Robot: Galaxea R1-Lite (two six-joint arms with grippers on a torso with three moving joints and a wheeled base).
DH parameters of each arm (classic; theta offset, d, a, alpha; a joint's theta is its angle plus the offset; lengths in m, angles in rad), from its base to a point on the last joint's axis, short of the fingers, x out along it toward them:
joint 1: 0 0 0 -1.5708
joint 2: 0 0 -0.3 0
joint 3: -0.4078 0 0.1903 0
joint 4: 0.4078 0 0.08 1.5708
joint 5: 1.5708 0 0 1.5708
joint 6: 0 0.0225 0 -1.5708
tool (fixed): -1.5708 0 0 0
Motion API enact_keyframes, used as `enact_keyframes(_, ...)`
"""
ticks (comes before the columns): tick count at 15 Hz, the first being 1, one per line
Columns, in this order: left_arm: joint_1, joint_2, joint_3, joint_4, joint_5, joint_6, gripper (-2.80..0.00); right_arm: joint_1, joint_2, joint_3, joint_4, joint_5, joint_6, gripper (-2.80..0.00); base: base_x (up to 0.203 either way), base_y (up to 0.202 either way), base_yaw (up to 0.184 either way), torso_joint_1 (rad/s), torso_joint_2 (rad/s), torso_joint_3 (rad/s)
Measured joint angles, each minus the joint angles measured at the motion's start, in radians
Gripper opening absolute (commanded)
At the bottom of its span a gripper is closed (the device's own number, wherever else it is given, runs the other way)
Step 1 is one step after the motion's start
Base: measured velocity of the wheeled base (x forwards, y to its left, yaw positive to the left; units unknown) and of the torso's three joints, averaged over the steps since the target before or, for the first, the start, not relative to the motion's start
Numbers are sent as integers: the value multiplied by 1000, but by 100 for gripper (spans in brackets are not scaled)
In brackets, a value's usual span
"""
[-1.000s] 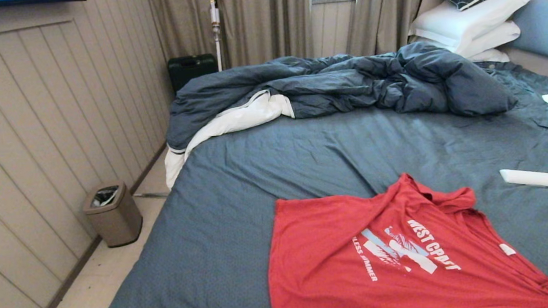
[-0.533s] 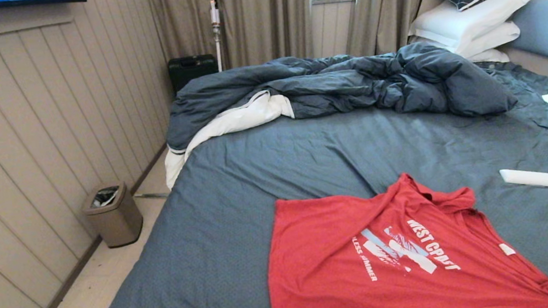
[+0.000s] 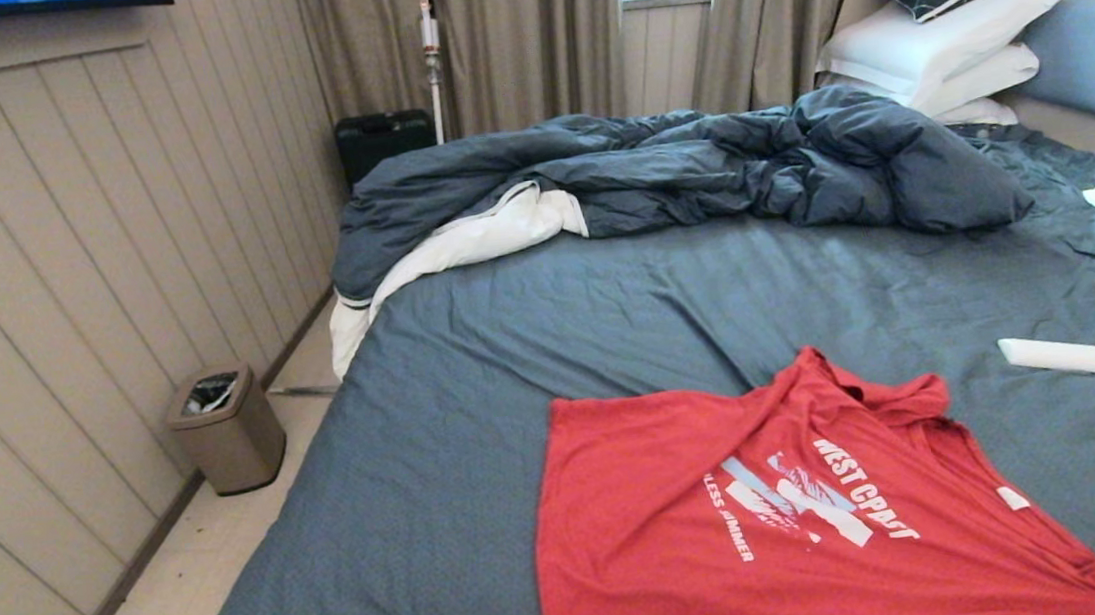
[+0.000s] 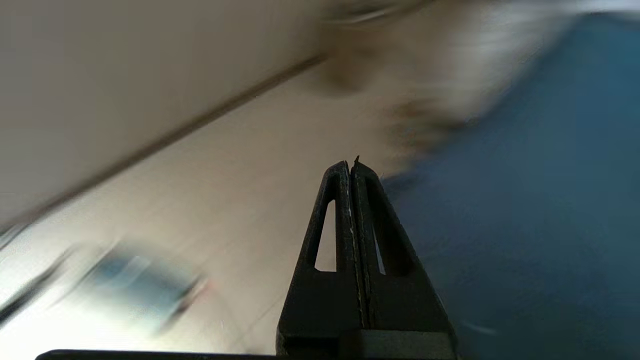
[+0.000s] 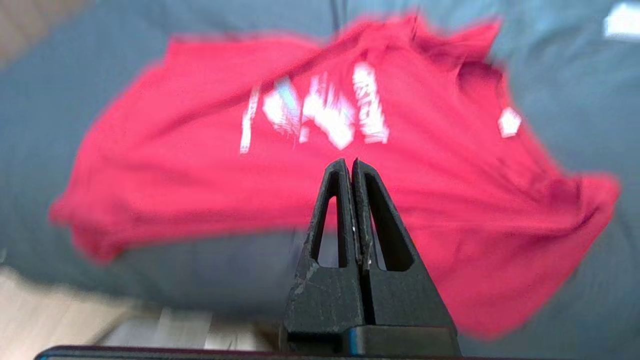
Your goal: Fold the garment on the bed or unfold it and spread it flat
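Black and pressed tip to tip, my right end effector [image 5: 352,167] holds nothing and hangs over the near part of the garment [image 5: 320,165]; in the right wrist view the red cloth fills the middle of the frame straight past the fingertips. My left end effector [image 4: 351,167] is likewise clamped together and empty, but it looks out over pale floor, with only the blue bed [image 4: 525,225] at the right of its frame and no red in sight. Neither arm shows in the head view. There the garment [image 3: 789,515] lies print-up at the lower right, on the near part of the bed [image 3: 669,316], its long axis running from hem at centre-left to collar and bunched sleeve at right. My right arm is nearer, I judge, and must spread its fingers before any pinch.
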Motion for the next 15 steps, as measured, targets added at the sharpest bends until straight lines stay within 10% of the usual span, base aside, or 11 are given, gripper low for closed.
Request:
enact_keyframes(3,27,-28,128,-320,-247,164,-280,2,-16,6,-157,-2,7,-280,0,0,0,0,0,0)
enact_keyframes(6,-27,21,139,-504,-422,189,-280,28,-20,5,-169,-11,-4,-280,0,0,0,0,0,0)
enact_keyframes(15,-202,-44,142,-511,-273,374,-280,35,-23,5,-366,-148,-55,-280,0,0,0,0,0,0)
